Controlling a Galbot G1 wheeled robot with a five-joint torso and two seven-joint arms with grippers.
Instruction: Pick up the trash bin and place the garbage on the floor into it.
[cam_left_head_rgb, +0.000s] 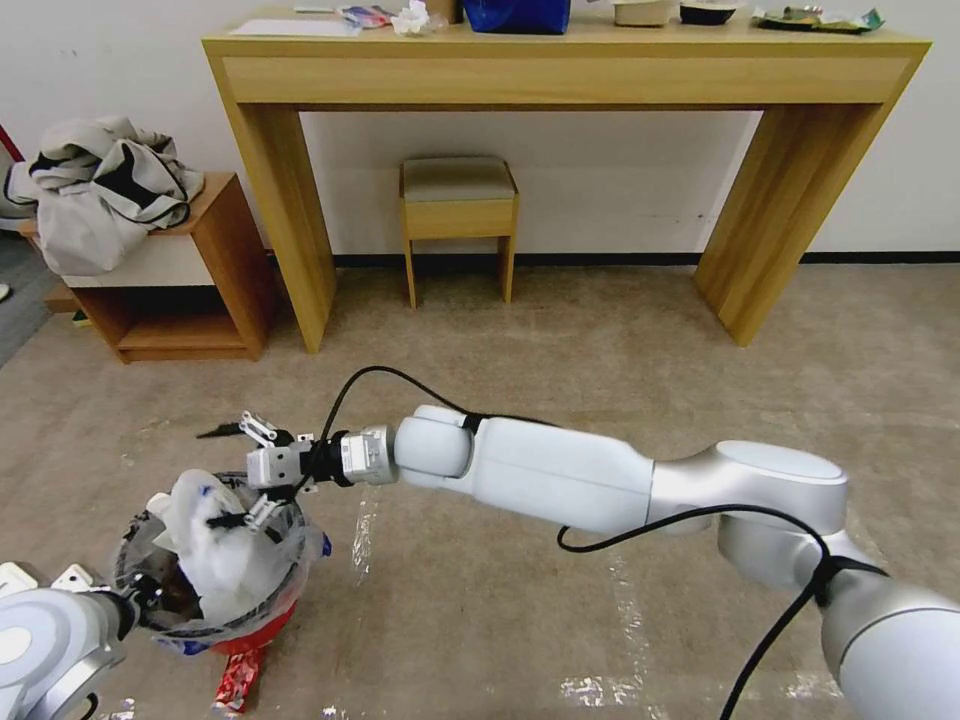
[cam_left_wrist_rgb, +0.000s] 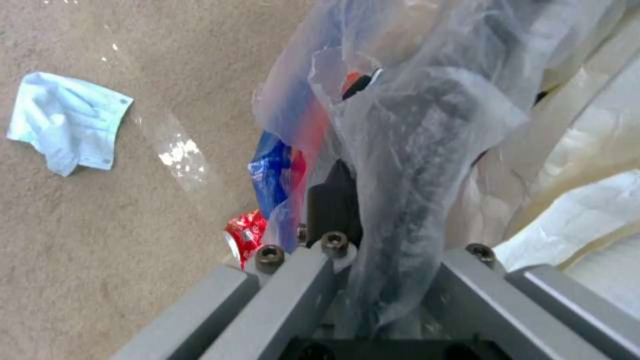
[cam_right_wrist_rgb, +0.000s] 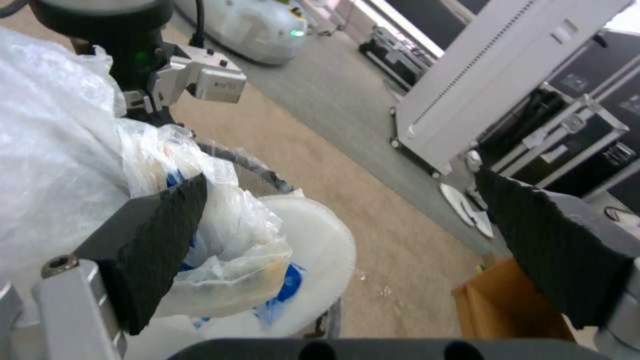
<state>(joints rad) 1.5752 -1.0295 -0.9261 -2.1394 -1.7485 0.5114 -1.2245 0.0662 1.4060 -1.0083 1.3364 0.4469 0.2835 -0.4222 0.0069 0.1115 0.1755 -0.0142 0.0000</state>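
Even indoor brightness, soft shadows, floor glare, blurred wrist closeups, bowed wide-angle edges.

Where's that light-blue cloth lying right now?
The cloth lies flat on the carpet in the left wrist view, apart from the bin and the red can beside it.

Right arm shell (cam_left_head_rgb: 560, 470): glossy white segments with silver-grey joint housings.
Right arm cable (cam_left_head_rgb: 700, 520): black, routed loosely along the outside.
Right gripper (cam_left_head_rgb: 240, 470): silver metal body, black textured finger pads (cam_right_wrist_rgb: 160, 235).
Left arm (cam_left_head_rgb: 50, 640): white and silver.
Left gripper (cam_left_wrist_rgb: 373, 280): grey metal bars, dark socket-head screws (cam_left_wrist_rgb: 270, 255).
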